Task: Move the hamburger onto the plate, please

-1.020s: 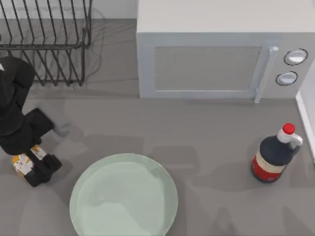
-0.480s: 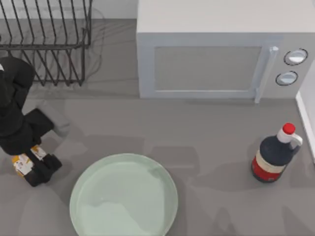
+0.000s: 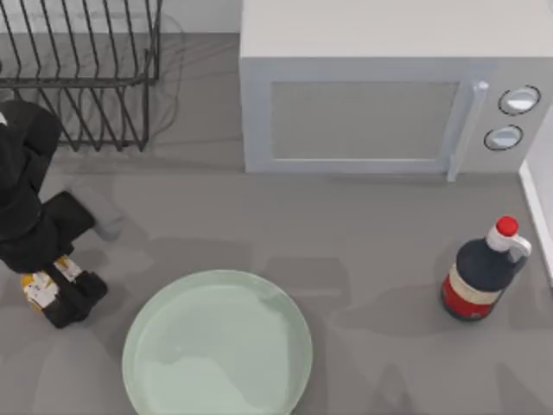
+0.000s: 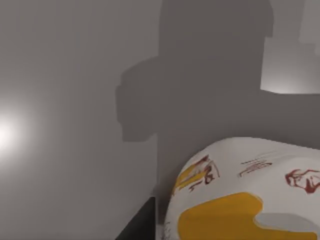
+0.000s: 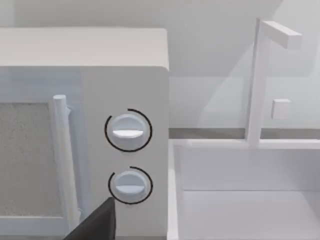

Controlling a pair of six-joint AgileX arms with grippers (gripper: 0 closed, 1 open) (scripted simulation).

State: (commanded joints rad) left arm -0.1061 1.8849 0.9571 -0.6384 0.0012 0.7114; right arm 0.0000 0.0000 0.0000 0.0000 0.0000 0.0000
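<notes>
The hamburger [image 3: 34,290], a small white-wrapped lump with orange-yellow patches, sits at the table's left side, left of the plate. My left gripper [image 3: 57,285] comes down over it and is shut on it, its black body covering the middle of the wrapper. Close up in the left wrist view, the hamburger [image 4: 240,200] shows its yellow patch and red marks above the grey table. The plate [image 3: 216,346], a wide pale mint-green dish, lies at the front centre with nothing on it. My right arm is parked near the microwave's knobs [image 5: 127,131].
A white microwave [image 3: 363,112] stands at the back centre-right. A wire dish rack [image 3: 82,69] stands at the back left. A dark red-capped bottle [image 3: 479,272] stands at the right. A white tray edge [image 3: 540,199] runs along the far right.
The left gripper and the hamburger have shifted only very slightly to the left. Nothing else has moved.
</notes>
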